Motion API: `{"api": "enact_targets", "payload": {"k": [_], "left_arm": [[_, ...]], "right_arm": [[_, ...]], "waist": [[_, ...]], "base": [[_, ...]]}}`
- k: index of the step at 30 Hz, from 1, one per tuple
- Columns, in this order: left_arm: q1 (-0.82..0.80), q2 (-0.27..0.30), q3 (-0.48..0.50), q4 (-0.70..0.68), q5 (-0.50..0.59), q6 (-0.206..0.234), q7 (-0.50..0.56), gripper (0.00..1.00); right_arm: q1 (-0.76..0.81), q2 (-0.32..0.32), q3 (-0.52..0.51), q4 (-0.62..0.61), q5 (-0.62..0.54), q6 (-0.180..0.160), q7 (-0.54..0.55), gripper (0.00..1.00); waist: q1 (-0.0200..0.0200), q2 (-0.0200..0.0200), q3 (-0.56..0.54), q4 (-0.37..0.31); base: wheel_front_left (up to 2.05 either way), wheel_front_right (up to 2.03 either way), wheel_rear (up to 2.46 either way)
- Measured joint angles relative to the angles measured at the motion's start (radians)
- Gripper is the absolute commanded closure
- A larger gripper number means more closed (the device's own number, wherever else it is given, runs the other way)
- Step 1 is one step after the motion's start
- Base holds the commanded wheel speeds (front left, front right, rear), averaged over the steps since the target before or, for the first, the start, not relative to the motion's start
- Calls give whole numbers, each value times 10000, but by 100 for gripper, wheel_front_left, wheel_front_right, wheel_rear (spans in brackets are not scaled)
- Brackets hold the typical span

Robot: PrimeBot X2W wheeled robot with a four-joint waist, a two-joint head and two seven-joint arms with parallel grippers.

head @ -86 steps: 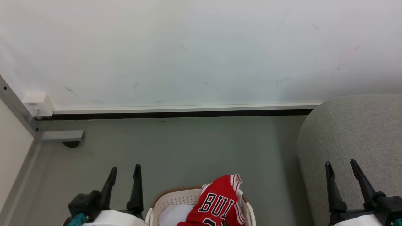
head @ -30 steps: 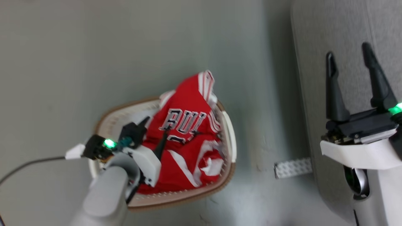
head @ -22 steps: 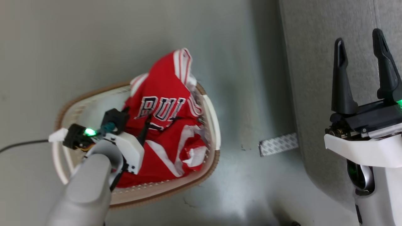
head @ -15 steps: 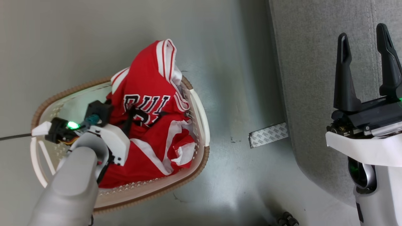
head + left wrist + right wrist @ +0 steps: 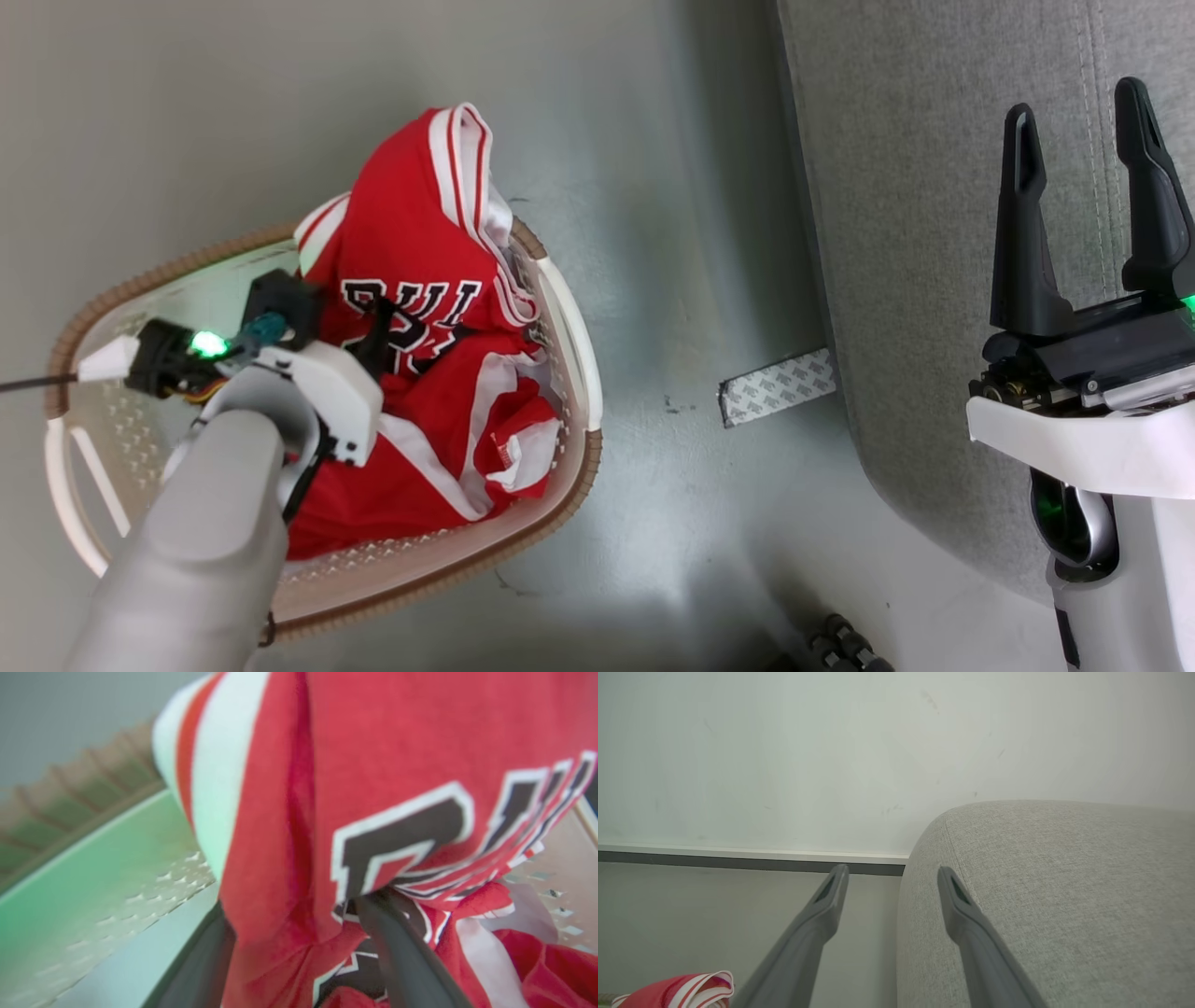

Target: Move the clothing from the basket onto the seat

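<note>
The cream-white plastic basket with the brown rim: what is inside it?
Crumpled red garments with white stripes lie in the cream-white plastic basket, a lettered jersey on top; the left gripper reaches into them, fingers open. Whatever lies under the cloth is hidden.

We see the clothing [image 5: 420,233] as soft matt cloth, the basket [image 5: 121,439] smooth plastic (ribbed on top), the seat [image 5: 915,187] coarse woven fabric.

left claw [image 5: 296,905] tips hidden, seat [image 5: 915,187] cut off
</note>
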Motion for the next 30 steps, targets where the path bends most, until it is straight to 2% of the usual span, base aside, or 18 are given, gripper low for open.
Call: {"api": "enact_targets", "payload": {"k": [4,5,6,7,13,18,23,30], "left_arm": [[-170,-15,-121,27,-73,-42,50,2],[-209,-17,-138,46,-92,-44,44,49],[-238,-21,-153,52,-109,-50,12,88],[-244,-29,-182,61,-148,-75,-35,100],[-89,-305,-474,169,-489,-125,-288,100],[818,-773,-648,-307,-1047,-151,-593,100],[2102,-1175,-671,-1870,-1845,-165,-752,100],[3551,-1197,-721,-4357,-2508,-173,-779,100]], "right_arm": [[15,2,2,36,4,0,0,0],[15,2,4,38,19,0,-2,0],[15,2,6,42,33,0,0,0],[16,0,4,56,33,-2,0,0],[87,6,-102,349,-46,0,0,0],[607,12,-253,798,-430,0,0,0],[1484,13,-414,1271,-809,0,-2,0],[2639,19,-704,1756,-1152,0,-2,0]], "waist": [[0,0,132,-79],[0,0,145,-94],[0,0,146,-104],[0,0,136,-110],[-1,0,-202,4],[-1,0,-994,289],[-1,0,-2218,705],[-2,0,-4202,1436]], "base": [[0,0,0],[0,0,0],[0,0,0],[0,0,0],[0,0,0],[0,0,0],[0,0,0],[0,0,0]]}}
